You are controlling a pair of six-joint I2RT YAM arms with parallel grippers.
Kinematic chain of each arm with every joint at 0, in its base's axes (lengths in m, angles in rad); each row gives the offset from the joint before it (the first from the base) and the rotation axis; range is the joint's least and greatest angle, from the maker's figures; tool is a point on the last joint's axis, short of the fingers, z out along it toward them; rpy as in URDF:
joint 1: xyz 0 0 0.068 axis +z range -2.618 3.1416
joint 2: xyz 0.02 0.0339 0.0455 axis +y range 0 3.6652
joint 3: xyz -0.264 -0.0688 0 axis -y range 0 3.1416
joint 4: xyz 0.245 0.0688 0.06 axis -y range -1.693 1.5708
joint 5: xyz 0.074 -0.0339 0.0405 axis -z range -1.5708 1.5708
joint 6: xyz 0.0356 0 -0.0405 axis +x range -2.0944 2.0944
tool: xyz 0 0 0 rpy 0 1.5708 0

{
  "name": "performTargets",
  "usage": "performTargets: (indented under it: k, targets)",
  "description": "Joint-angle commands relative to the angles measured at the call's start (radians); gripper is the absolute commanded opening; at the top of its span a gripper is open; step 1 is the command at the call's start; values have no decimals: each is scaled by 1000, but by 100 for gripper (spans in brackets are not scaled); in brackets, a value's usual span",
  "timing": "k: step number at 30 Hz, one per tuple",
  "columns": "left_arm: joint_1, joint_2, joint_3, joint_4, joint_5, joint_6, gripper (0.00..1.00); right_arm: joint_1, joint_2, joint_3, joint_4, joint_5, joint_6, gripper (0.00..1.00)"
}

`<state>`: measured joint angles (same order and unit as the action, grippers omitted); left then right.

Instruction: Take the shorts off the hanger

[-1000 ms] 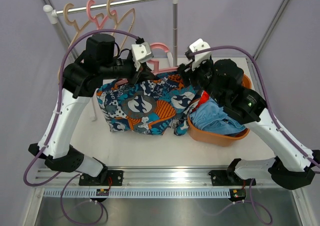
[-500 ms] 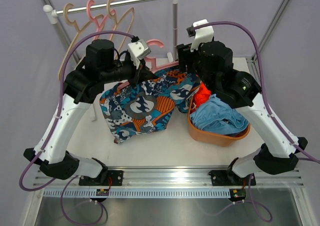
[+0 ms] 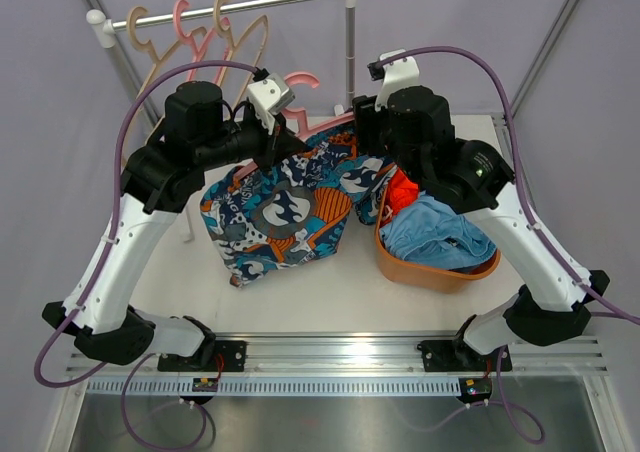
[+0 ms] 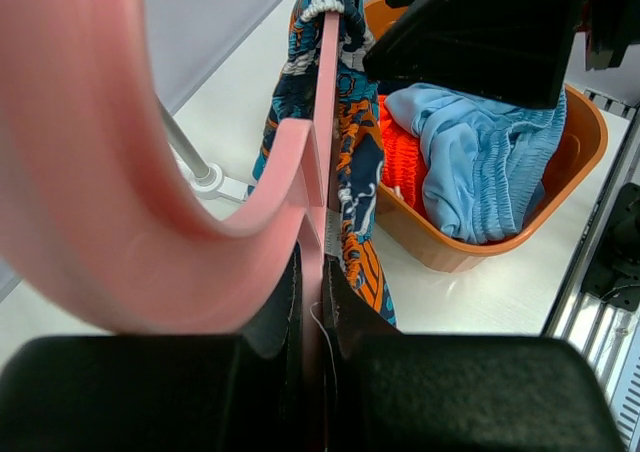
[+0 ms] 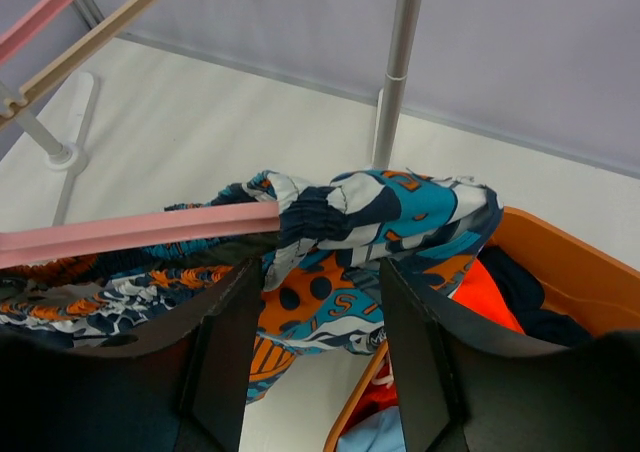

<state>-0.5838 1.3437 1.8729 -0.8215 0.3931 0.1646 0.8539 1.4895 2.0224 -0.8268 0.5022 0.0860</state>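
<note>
Left wrist: pink hanger point(image 4: 325, 102) is clamped by left gripper point(image 4: 312, 272).
Jaws of right gripper point(image 5: 320, 282) are held apart; printed shorts point(image 5: 400, 207) are seen at 12 o'clock, bunched on the hanger end.

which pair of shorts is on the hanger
The blue, orange and white print shorts, draped on the pink hanger; the light blue shorts and the orange-red shorts lie in the orange tub.
</note>
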Motion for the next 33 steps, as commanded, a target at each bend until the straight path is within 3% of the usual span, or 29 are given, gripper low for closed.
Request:
performTargets:
  k: [1, 9, 17, 29, 33]
  targets:
    - [-4, -26, 17, 99, -19, -20, 0, -3, -11, -8, -9, -28, 31, 59]
    - [-4, -31, 12, 99, 9, -19, 0, -4, 35, -5, 31, 25, 29, 54]
    - [-8, -26, -3, 97, 13, -19, 0, -16, 61, 10, 83, 24, 46, 42]
    - [-11, -18, -4, 90, 4, -17, 0, -27, 38, -16, 132, 19, 61, 49]
    - [-11, -25, -1, 84, 19, -16, 0, -45, 48, -30, 136, 9, 80, 35]
